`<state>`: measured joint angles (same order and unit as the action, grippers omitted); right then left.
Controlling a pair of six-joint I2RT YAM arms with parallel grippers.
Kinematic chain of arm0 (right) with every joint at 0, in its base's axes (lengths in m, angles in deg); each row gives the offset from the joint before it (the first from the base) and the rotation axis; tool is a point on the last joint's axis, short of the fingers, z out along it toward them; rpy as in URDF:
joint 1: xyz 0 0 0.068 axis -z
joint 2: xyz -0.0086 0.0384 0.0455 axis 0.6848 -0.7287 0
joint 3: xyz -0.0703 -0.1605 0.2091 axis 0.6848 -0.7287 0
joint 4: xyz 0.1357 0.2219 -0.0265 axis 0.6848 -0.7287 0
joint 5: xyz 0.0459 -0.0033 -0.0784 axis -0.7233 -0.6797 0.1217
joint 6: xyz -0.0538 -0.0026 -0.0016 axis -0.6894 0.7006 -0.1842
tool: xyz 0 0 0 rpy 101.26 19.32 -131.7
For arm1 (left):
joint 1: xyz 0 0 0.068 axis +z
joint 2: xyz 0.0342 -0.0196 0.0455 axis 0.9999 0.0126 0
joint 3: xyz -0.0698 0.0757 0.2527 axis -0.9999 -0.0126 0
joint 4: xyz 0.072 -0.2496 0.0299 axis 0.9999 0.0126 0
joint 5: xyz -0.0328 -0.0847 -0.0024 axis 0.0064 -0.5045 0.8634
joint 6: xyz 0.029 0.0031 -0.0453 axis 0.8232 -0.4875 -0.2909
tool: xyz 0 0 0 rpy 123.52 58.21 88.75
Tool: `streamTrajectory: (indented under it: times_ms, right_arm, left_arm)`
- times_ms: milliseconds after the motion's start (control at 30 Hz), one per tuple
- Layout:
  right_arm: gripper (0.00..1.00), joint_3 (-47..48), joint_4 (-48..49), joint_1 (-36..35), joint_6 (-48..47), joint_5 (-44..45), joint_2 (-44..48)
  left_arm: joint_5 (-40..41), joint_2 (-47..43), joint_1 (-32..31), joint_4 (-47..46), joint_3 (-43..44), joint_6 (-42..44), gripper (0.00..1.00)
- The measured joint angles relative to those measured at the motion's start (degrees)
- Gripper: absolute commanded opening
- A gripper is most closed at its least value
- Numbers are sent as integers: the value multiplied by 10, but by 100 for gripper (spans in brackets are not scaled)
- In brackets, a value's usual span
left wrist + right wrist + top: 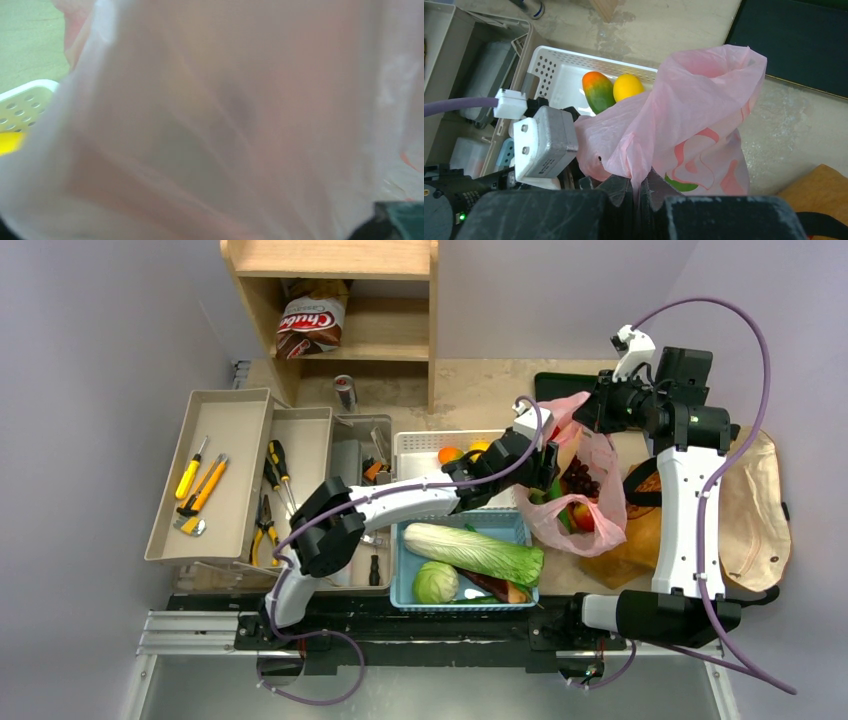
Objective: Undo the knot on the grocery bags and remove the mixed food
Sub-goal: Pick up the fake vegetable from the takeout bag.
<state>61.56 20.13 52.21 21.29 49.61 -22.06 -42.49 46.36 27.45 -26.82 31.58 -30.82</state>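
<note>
"What is the right gripper (640, 186) doing?"
"Its arm is stretching out, and it is pinching the top of the pink bag (600, 502) beside the white basket (554, 65)."
"And the left gripper (547, 462)?"
"It is touching the bag. Its camera is seeing mostly pink plastic, so I cannot tell about its fingers."

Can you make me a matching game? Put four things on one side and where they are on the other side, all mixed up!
Things:
1. pink bag
2. long cabbage
3. Chubs bag
4. yellow tool

Places:
A. on the shelf
B. in the blue basket
C. in the grey tray
D. pinched in the right hand

Pairs: 1-D, 2-B, 3-A, 4-C
</note>
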Motion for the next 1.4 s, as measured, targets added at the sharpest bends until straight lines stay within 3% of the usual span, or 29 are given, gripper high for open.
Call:
streamTrajectory:
  times_ms: [100,367,500,667,1100,1233,1400]
  right_arm:
    - [0,0,0,0,2,0,0]
    - [0,0,0,0,9,-3,0]
    - [0,0,0,0,9,-3,0]
    - [0,0,0,0,9,-3,0]
    - [0,5,35,0,35,0,-9]
    - [0,10,48,0,58,0,-21]
    - [0,29,55,0,75,-6,-28]
  left_arm:
    - [-4,15,0,-2,12,-12,51]
    - [0,61,6,22,60,-51,51]
    - [-7,74,8,26,89,-46,23]
    - [-46,43,7,-21,58,-21,1]
    - [-191,-149,-13,-113,-86,153,0]
    - [-246,-168,-21,-121,-110,210,0]
    - [-269,-167,-18,-101,-118,222,0]
